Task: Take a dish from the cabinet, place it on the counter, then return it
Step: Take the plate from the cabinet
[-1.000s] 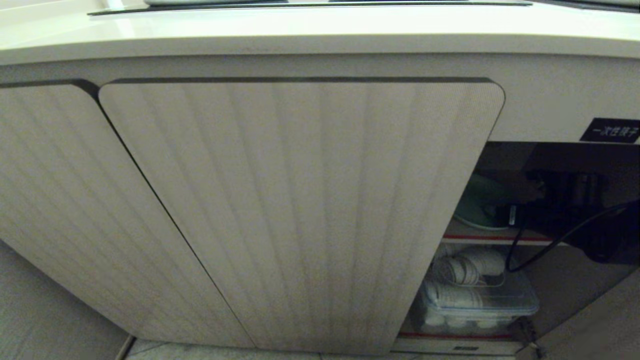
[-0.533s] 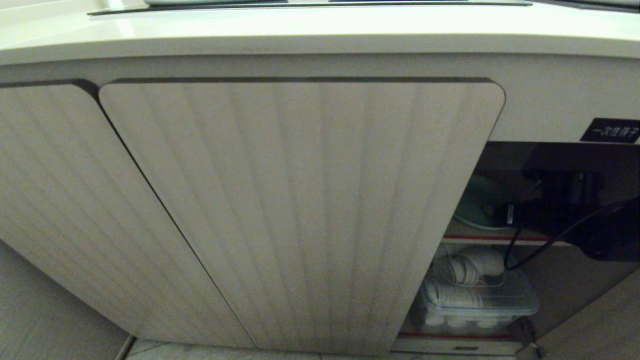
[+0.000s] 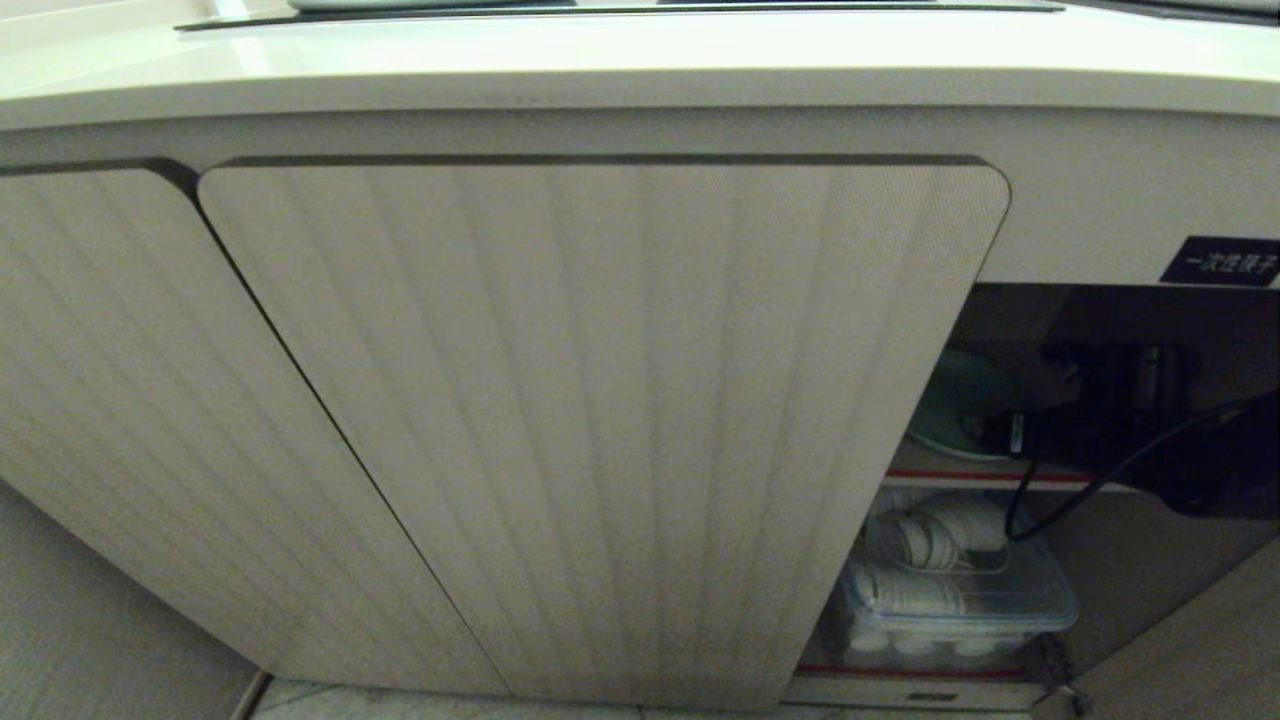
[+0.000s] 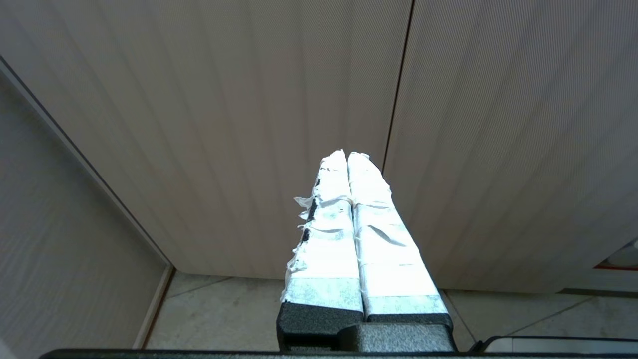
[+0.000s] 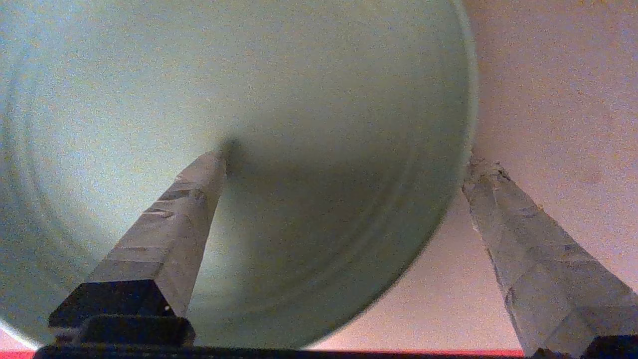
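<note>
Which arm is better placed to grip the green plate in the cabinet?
Right. The right gripper is open astride the dish rim; the left gripper is shut, facing closed doors.

The worktop [image 3: 640, 60] looks smooth and glossy. The cabinet doors [image 3: 600, 420] are matt, finely ribbed. The mint-green dish [image 5: 279, 99] is plain and matt. Rough, frayed white tape wraps the left tool [image 4: 347, 155].
</note>
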